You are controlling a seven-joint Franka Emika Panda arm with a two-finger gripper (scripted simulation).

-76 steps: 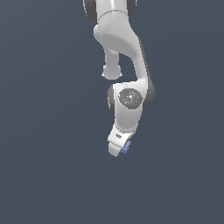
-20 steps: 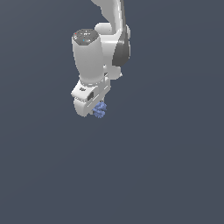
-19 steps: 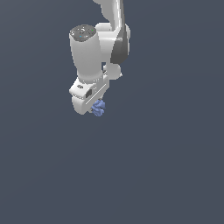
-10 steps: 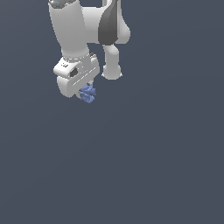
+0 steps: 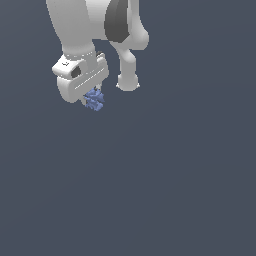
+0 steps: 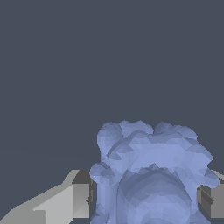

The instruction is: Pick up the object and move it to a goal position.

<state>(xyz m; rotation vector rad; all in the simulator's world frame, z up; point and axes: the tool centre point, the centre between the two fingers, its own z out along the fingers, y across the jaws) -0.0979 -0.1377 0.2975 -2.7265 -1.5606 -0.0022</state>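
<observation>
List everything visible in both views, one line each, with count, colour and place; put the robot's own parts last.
Object: one, periwinkle-blue, lumpy; held under the tool toward the exterior view's upper left, and filling the space between the two fingers in the wrist view.
Background: one, plain dark slate-blue, behind everything in both views; no table edge or goal marker shows.
Arm: one, white with a dark grey joint section, coming down from the top edge of the exterior view.
Tool: one, white, at the arm's lower end; shut on the object.
Fingers: two, light grey, one on each side of the object in the wrist view.
</observation>
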